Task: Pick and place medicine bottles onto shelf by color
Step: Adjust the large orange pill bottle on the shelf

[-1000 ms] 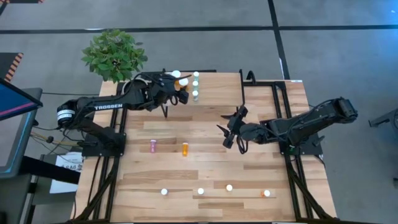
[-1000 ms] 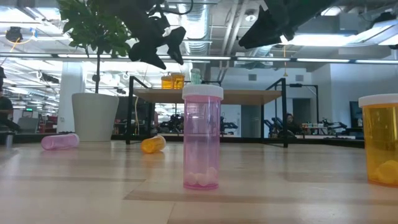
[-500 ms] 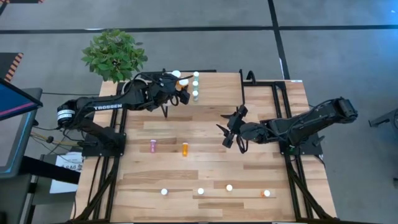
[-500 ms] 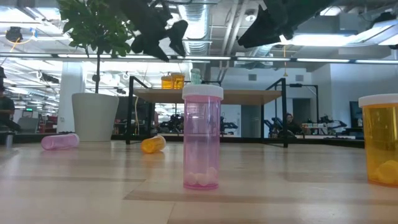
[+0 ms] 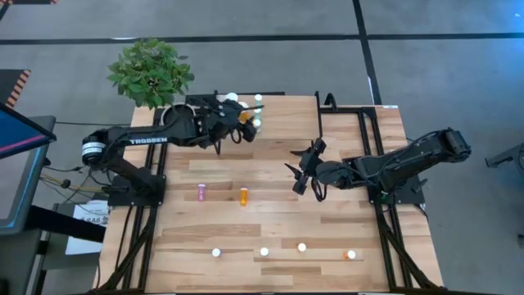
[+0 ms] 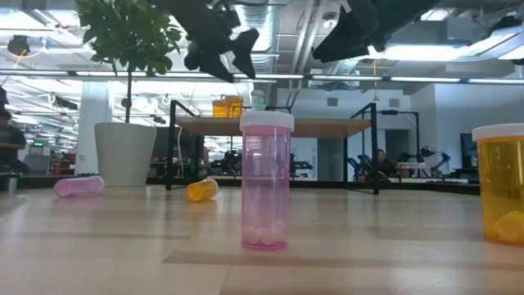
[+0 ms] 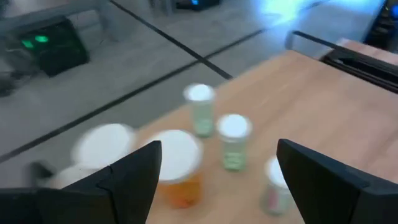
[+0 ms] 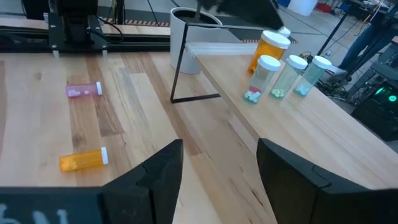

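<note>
The shelf (image 8: 292,130) stands at the table's far side. On it are two large orange bottles (image 8: 270,51) and three pale green bottles (image 8: 265,78). My left gripper (image 5: 239,123) hovers open above them. In its wrist view an orange bottle (image 7: 177,171) and the green ones (image 7: 234,142) show below, between its fingers. My right gripper (image 5: 301,170) waits open over mid-table, with nothing between its fingers (image 8: 217,180). A pink bottle (image 5: 201,192) and an orange one (image 5: 243,196) lie on their sides on the table.
Several bottles stand along the table's near edge, among them a pink one (image 6: 266,182) and an orange one (image 6: 499,184). A potted plant (image 5: 150,72) with a white pot (image 6: 124,153) stands off the far left corner. Black frame rails run down both table sides.
My left gripper has drifted toward the table's right edge and slightly up above the shelf's bottles, rolling a little, and has stayed open. The bottles have kept their places.
</note>
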Robot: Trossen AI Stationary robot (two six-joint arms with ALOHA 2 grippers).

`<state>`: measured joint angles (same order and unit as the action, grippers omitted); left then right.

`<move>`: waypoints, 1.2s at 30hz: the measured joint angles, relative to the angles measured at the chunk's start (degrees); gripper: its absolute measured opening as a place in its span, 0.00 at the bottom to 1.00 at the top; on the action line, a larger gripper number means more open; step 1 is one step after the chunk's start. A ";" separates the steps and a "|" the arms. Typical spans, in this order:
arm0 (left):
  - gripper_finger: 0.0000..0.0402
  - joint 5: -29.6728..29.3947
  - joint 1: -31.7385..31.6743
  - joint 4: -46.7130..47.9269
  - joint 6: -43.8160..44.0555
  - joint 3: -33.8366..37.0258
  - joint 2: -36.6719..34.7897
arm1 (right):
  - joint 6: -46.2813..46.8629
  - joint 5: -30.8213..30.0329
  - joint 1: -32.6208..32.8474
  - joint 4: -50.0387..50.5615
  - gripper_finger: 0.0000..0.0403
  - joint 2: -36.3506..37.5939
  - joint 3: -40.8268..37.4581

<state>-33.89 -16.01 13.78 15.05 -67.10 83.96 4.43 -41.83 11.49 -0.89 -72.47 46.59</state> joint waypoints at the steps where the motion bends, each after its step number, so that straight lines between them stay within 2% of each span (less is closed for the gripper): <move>1: 0.76 0.27 -0.09 0.80 0.02 -0.94 1.10 | -0.18 -0.01 0.00 0.00 0.56 0.00 0.00; 6: 0.76 -0.65 -0.50 8.29 -0.49 -7.63 6.41 | -0.35 -0.01 0.00 0.05 0.56 0.00 0.00; 9: 0.76 -1.30 -0.48 11.13 -0.50 -9.83 7.30 | -0.35 -0.01 0.00 0.44 0.56 0.00 0.00; 21: 0.76 -2.75 -0.49 13.13 -0.63 -9.60 5.60 | -0.33 -0.01 0.53 0.51 0.56 0.00 0.00; 26: 0.76 -5.83 0.43 13.73 -1.29 -9.56 5.56 | -0.33 0.00 0.52 0.50 0.56 0.00 0.00; 32: 0.76 -5.69 0.55 14.39 -1.14 -9.54 5.53 | -0.31 0.01 0.55 0.55 0.56 0.00 0.00; 36: 0.76 -5.62 0.55 11.11 -0.91 -6.01 4.81 | -0.31 0.03 0.83 0.62 0.56 0.00 0.00</move>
<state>-39.51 -15.46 24.89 14.14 -73.10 88.77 4.11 -41.80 12.31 -0.26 -72.47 46.59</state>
